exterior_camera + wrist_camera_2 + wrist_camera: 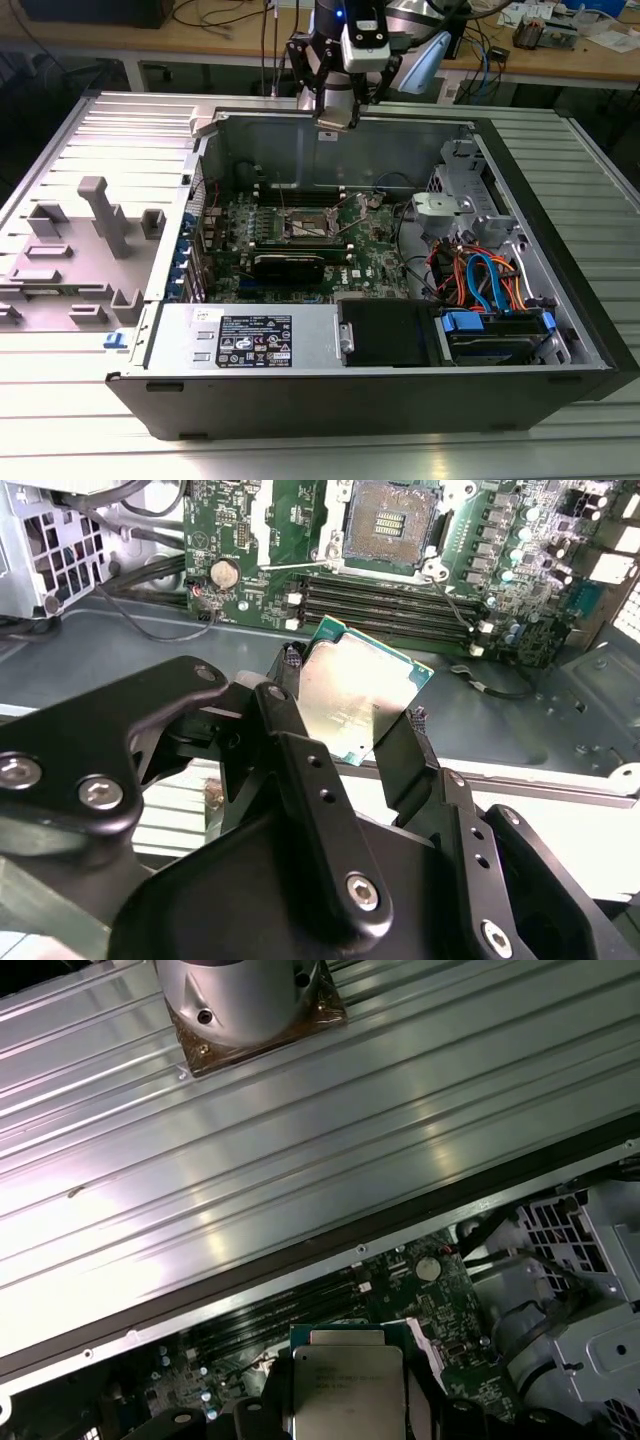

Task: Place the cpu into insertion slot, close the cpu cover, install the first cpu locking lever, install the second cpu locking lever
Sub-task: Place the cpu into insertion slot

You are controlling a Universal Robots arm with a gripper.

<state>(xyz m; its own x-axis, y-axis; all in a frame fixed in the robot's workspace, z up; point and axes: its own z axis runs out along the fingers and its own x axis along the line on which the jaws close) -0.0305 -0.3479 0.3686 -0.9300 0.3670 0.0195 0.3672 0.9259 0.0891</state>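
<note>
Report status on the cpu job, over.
End effector shut on cpu, above case. Slot empty, pins exposed. Nothing seen in the way.

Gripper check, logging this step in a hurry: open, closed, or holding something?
Gripper: closed, holding the cpu.

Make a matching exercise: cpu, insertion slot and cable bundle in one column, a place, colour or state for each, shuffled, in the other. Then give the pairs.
1. cpu
2. insertion slot
3. cable bundle

A. empty, set in the green circuit board
B. blue and orange, at the exterior view's right
C. gripped between the fingers of the tool

Pairs: 1-C, 2-A, 3-B
</note>
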